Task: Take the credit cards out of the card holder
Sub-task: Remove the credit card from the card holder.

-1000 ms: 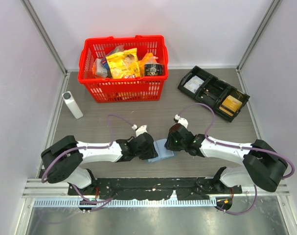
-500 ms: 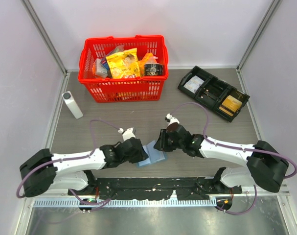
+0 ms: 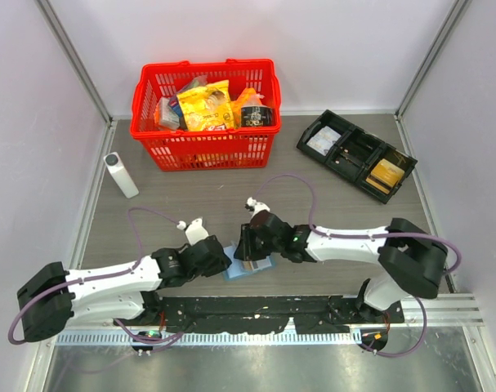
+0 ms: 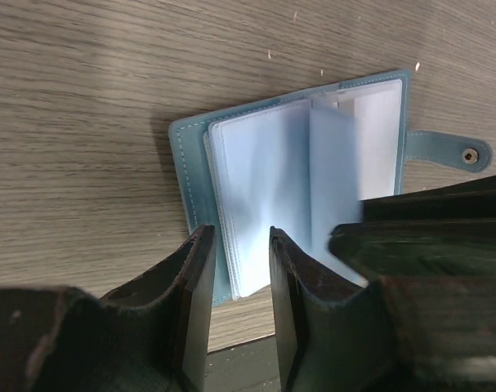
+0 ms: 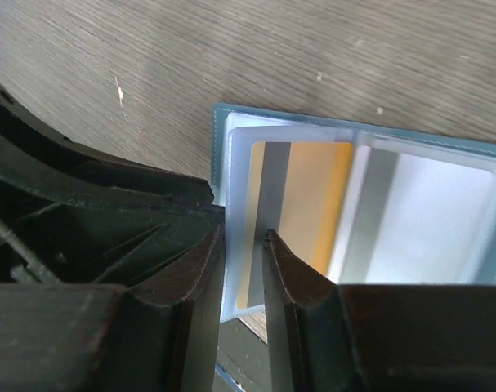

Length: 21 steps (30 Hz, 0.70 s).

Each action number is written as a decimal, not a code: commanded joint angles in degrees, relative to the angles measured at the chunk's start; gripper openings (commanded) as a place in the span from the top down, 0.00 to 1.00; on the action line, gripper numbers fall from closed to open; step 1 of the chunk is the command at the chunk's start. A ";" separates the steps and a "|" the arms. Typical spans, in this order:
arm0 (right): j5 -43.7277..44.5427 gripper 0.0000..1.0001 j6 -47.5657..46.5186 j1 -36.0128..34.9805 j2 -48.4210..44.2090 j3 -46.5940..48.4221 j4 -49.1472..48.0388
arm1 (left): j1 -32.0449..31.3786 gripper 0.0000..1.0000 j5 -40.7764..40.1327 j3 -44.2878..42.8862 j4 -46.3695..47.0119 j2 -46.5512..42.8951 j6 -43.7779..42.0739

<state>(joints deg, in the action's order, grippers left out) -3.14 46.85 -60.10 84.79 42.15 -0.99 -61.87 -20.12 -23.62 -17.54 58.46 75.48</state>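
The card holder (image 3: 235, 272), a small blue wallet, lies open on the table near the front edge, its pale sleeves (image 4: 264, 196) facing up. One tan-gold credit card (image 5: 313, 196) with a grey stripe shows inside a clear sleeve and in the top view (image 3: 251, 265). My right gripper (image 5: 243, 245) hovers over that sleeve's left margin, jaws a narrow gap apart, with nothing visibly clamped. From the left, my left gripper (image 4: 242, 261) stands at the wallet's near edge, open, with table showing between its fingers. One sleeve leaf (image 4: 333, 163) stands raised beside the right gripper.
A red basket (image 3: 205, 143) full of snack packets stands at the back. A black compartment tray (image 3: 358, 155) sits at the back right and a white bottle (image 3: 121, 174) at the left. The black base rail (image 3: 256, 310) runs just in front of the wallet.
Both grippers and the wallet have shifted left. The wallet now lies open with a card showing.
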 commanded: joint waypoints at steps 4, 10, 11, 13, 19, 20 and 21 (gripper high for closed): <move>0.58 0.69 -1.23 -4.41 7.75 7.15 -0.59 | -0.27 0.65 -5.10 1.20 -5.13 -6.94 3.09; 6.21 0.59 -2.73 -4.59 3.46 6.55 0.64 | -0.27 0.66 -5.46 1.29 -8.39 -12.31 3.01; 7.26 0.57 -2.99 -4.33 1.88 5.76 0.64 | -0.19 0.66 -5.28 1.21 -8.30 -12.66 2.66; 7.88 0.55 -2.99 -3.72 -0.32 4.35 0.29 | -0.27 0.65 -4.14 0.77 -6.90 -13.10 1.43; 5.25 0.54 -1.50 -0.30 -4.63 -3.72 -6.55 | -0.27 0.67 1.21 -1.95 1.88 -8.55 -2.62; 4.03 0.54 -0.72 0.93 -4.99 -4.70 -9.52 | -0.27 0.68 1.83 -2.66 2.77 -7.23 -3.14; 1.67 0.54 -0.19 1.64 -5.69 -6.97 -10.86 | -0.19 0.70 2.19 -3.10 3.73 -6.00 -3.41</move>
<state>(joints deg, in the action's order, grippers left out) 1.80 45.10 -61.30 81.38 40.71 -4.12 -61.87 -20.32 -22.92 -21.08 48.88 75.18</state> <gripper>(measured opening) 0.458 0.332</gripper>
